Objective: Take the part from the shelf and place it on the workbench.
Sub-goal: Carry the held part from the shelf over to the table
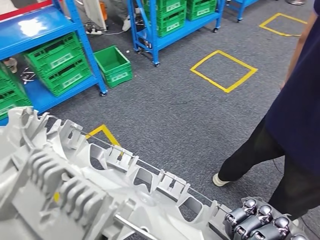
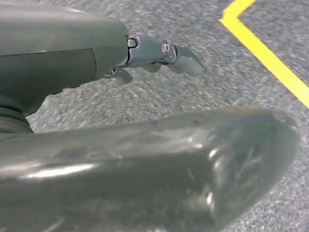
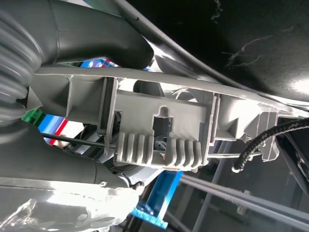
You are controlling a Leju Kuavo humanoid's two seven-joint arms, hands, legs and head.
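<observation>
The right hand point(image 1: 264, 224) grips one end of the long grey part point(image 1: 94, 185), carried low before the body, away from the blue shelf point(image 1: 45, 30), probably to keep it level. The left hand point(image 2: 160, 53) hangs open above the carpet. A person point(image 1: 294, 125) stands near.

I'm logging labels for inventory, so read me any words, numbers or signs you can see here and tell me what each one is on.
No text can be read.
Green crates on the blue shelves: white labels, too small and blurred to read.
Green crate on the floor: white label, also unreadable.
Yellow tape squares on the floor: plain markings, no characters.
Grey part held by the right hand: no print visible.
</observation>
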